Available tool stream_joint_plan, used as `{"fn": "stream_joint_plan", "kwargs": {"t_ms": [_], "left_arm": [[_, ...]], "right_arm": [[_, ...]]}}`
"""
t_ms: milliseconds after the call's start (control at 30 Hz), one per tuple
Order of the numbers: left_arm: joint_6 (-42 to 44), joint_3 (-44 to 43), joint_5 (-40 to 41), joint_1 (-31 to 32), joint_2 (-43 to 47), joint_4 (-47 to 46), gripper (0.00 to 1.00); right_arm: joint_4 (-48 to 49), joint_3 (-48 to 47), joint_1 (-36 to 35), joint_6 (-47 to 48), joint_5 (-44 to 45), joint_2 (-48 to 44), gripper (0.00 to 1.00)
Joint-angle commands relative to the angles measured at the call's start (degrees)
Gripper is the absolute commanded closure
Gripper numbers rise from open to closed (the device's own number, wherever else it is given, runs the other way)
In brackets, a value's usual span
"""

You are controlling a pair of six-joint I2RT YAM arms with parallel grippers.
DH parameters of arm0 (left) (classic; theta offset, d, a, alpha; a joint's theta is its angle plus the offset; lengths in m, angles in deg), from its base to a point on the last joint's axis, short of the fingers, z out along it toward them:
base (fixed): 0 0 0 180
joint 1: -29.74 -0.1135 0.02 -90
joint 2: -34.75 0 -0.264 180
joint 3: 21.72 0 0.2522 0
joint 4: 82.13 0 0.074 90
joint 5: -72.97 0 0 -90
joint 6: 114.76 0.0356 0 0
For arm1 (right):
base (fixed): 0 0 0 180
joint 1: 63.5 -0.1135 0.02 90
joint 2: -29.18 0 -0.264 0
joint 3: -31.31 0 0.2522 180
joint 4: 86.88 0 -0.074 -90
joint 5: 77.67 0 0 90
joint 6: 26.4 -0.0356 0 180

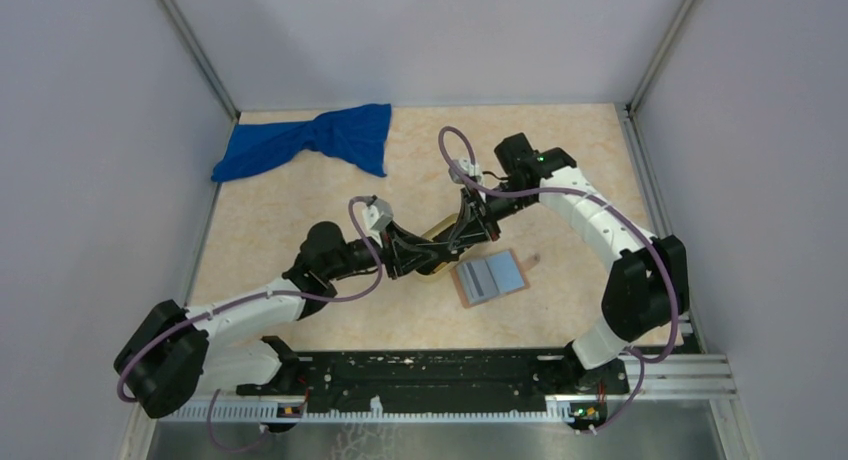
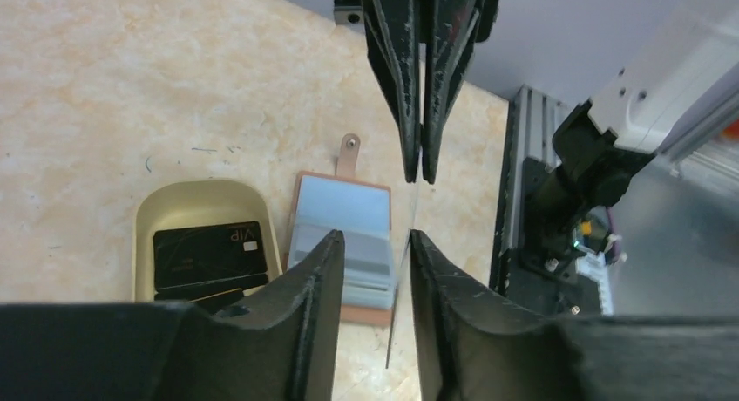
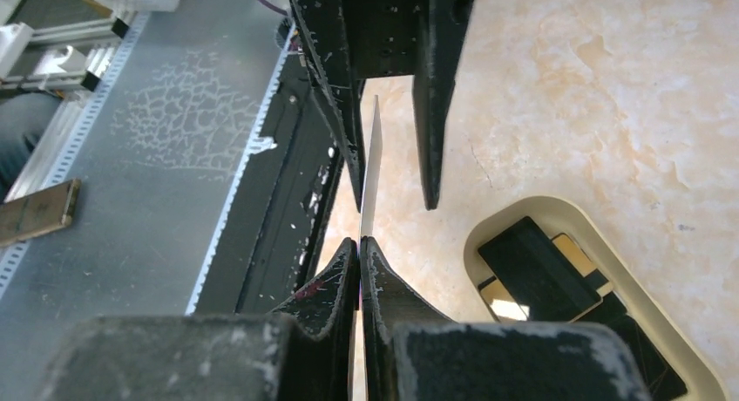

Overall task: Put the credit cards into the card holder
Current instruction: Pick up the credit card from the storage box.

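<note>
My right gripper (image 3: 359, 242) is shut on the grey card (image 3: 371, 157) and holds it on edge above the table. In the left wrist view the right gripper (image 2: 416, 176) comes down from the top with the card (image 2: 401, 279) below it. My left gripper (image 2: 375, 237) is open, and the card stands between its fingers close to the right one. The card holder (image 1: 490, 278) lies open on the table, blue-grey side up (image 2: 344, 214). A black card (image 2: 209, 248) lies in the oval tan tray (image 2: 144, 218), also in the right wrist view (image 3: 536, 275).
Both grippers meet over the tray (image 1: 438, 228) at mid-table, left of the card holder. A blue cloth (image 1: 310, 140) lies at the far left. The black mounting rail (image 1: 430, 380) runs along the near edge. Grey walls close in the table.
</note>
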Motion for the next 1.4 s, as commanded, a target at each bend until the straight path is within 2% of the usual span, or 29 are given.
{"fn": "stream_joint_plan", "kwargs": {"t_ms": [0, 33, 67, 133, 200, 267, 333, 467, 533, 667, 700, 800, 867, 933, 1033, 1067, 1100, 1200, 1367], "left_arm": [[3.5, -2.8, -4.8, -0.1, -1.0, 5.0, 0.76], [3.6, -2.9, -5.5, -0.1, -1.3, 4.9, 0.92], [3.3, -3.0, -5.7, -0.1, -1.4, 4.6, 1.0], [1.3, -2.2, -4.5, -0.1, -0.8, 2.6, 1.0], [-3.4, 1.2, -0.3, 0.0, 0.7, -3.9, 1.0], [-10.4, 6.4, 5.2, -0.1, 1.7, -16.7, 1.0], [-16.1, 9.9, 10.2, 0.0, 1.3, -25.8, 1.0], [-24.1, 11.3, 18.4, 0.5, -3.2, -36.2, 1.0], [-26.3, 11.1, 20.9, 0.6, -6.2, -42.5, 1.0], [-30.8, 9.7, 23.5, 0.7, -12.7, -53.5, 1.0], [-31.8, 8.8, 23.1, 0.7, -14.1, -54.8, 1.0], [-34.0, 6.7, 22.3, 1.2, -17.9, -58.0, 1.0], [-34.7, 5.8, 22.3, 1.7, -19.2, -58.0, 1.0], [-34.8, 5.4, 22.7, 2.1, -19.7, -58.0, 1.0], [-34.7, 5.2, 23.7, 2.3, -19.5, -58.1, 1.0], [-34.7, 5.1, 24.1, 2.4, -19.3, -58.1, 1.0], [-34.6, 5.0, 24.4, 2.5, -19.2, -58.1, 1.0], [-35.1, 4.3, 24.9, 2.7, -19.5, -58.1, 1.0], [-34.9, 4.1, 25.9, 2.9, -18.8, -58.1, 1.0]], "right_arm": [[-1.3, -2.3, -0.9, 2.6, 0.2, 0.3, 1.0], [-1.4, -2.3, -1.0, 2.5, 0.4, 0.4, 1.0], [-1.2, -2.3, -1.1, 2.3, 0.5, 0.4, 1.0], [0.3, -2.3, -1.1, -0.3, 0.3, 0.3, 0.97], [7.3, -1.6, 0.1, -9.3, -0.8, -0.4, 0.76], [16.0, 1.3, 2.9, -18.5, -3.5, -2.6, 0.54], [31.5, 7.0, 5.3, -33.0, -4.6, -6.6, 0.43], [70.4, 22.4, 6.7, -63.4, -1.0, -14.7, 0.22], [82.4, 25.7, 6.8, -73.7, 0.4, -15.9, 0.21], [91.0, 27.5, 7.1, -84.3, 3.2, -13.9, 0.21], [95.9, 28.7, 7.1, -89.0, 3.5, -13.3, 0.21], [119.0, 33.6, 7.1, -106.6, 4.0, -11.3, 0.24], [128.4, 35.4, 7.1, -113.6, 4.9, -10.2, 0.3], [126.0, 35.0, 7.0, -112.1, 5.0, -10.0, 0.4], [105.1, 32.3, 7.0, -98.0, 8.4, -11.9, 0.4], [101.7, 32.2, 7.1, -95.2, 9.0, -12.2, 0.39], [102.4, 32.5, 7.1, -95.7, 9.0, -12.2, 0.38], [113.9, 34.4, 7.1, -104.3, 7.0, -10.2, 0.38], [114.9, 34.9, 7.0, -104.7, 7.2, -10.2, 0.39]]}}
